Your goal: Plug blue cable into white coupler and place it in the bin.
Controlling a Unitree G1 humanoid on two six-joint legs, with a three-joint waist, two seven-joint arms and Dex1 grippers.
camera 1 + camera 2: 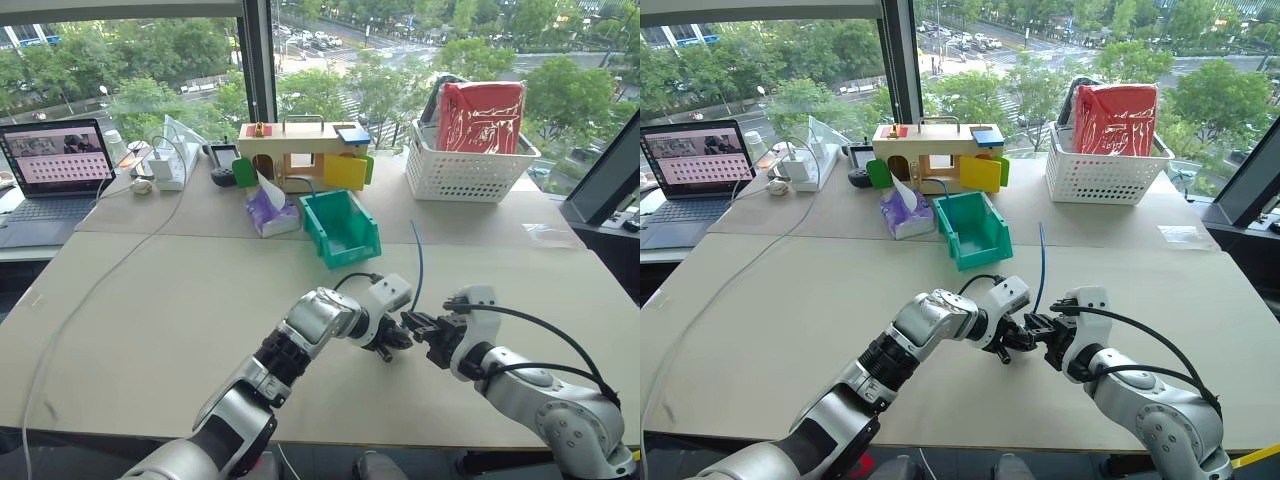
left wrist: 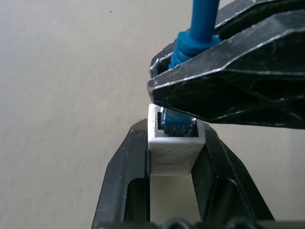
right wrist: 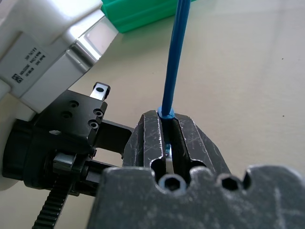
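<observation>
Over the front middle of the table my two grippers meet tip to tip. My left gripper (image 2: 174, 152) is shut on the white coupler (image 2: 174, 152), its socket facing my right gripper. My right gripper (image 3: 167, 125) is shut on the blue cable (image 3: 175, 52) just behind its plug. The plug end (image 2: 175, 121) sits in the mouth of the coupler's socket. From the right gripper (image 1: 413, 328) the cable (image 1: 419, 262) rises free and curves away. The green bin (image 1: 340, 226) stands beyond the grippers, mouth open toward me.
A purple tissue pack (image 1: 271, 210) lies beside the bin, with a wooden toy house (image 1: 298, 152) behind it. A white basket (image 1: 466, 165) holding a red bag stands at the back right. A laptop (image 1: 55, 165) and a white power strip (image 1: 172, 160) are at the back left.
</observation>
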